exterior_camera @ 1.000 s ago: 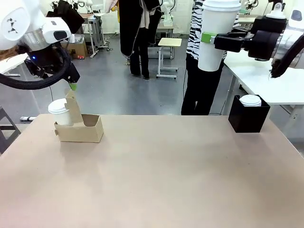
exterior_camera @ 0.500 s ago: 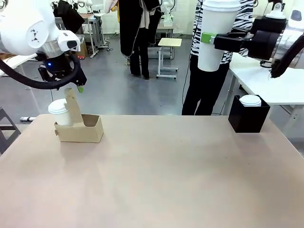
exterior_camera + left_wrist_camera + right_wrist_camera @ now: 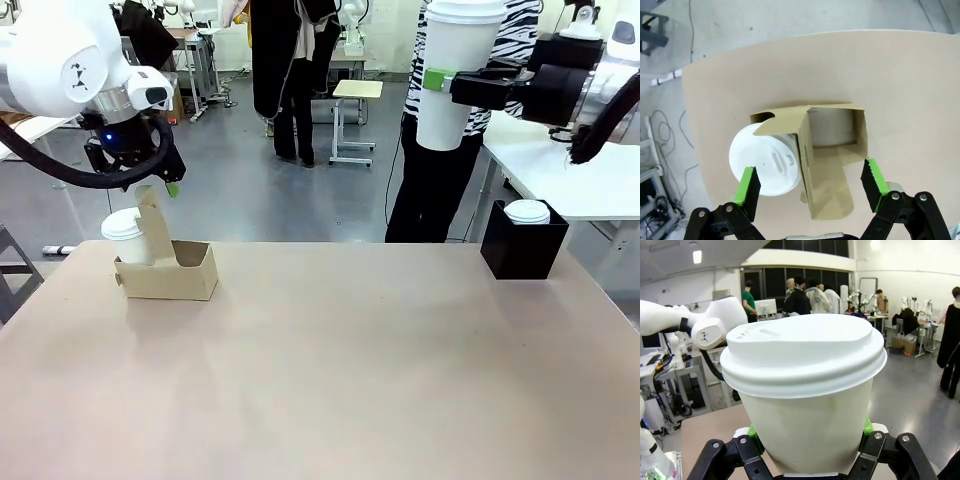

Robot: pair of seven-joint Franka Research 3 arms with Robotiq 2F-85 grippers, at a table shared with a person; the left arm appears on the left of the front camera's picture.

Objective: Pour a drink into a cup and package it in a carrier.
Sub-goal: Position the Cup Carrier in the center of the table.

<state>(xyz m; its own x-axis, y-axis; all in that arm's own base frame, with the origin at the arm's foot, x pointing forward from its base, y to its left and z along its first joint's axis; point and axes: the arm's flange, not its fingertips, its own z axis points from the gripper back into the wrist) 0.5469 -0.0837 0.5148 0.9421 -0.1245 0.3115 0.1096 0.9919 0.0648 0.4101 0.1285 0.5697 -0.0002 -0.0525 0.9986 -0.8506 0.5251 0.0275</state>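
- My right pincer (image 3: pixel 437 80) is clamped on the raised cup (image 3: pixel 455 72), a white paper cup with a white lid, with a green pad pressed to each side of its wall
- That cup stands upright between the fingers, its lid above the pads, and all of it hangs high over the table (image 3: pixel 350 380)
- My left pincer (image 3: pixel 810 186) is spread wide, and nothing sits between its green pads (image 3: pixel 747 187)
- Straight below that open gap is the carrier (image 3: pixel 860 131), brown cardboard resting on the table, with its upright centre handle running under the middle of the pincer
- From the front, the handle's top shows between the two fingertips; I cannot tell whether they touch
- The seated cup (image 3: pixel 765 161), white with a lid, sits in the carrier compartment below the finger on the wrist picture's left; the compartment below the other finger shows bare cardboard
- A black box (image 3: pixel 523 250) with a white lid showing at its top stands on the table, well below my right pincer and off to the side of its arm
- A person in a striped top stands just beyond the raised cup
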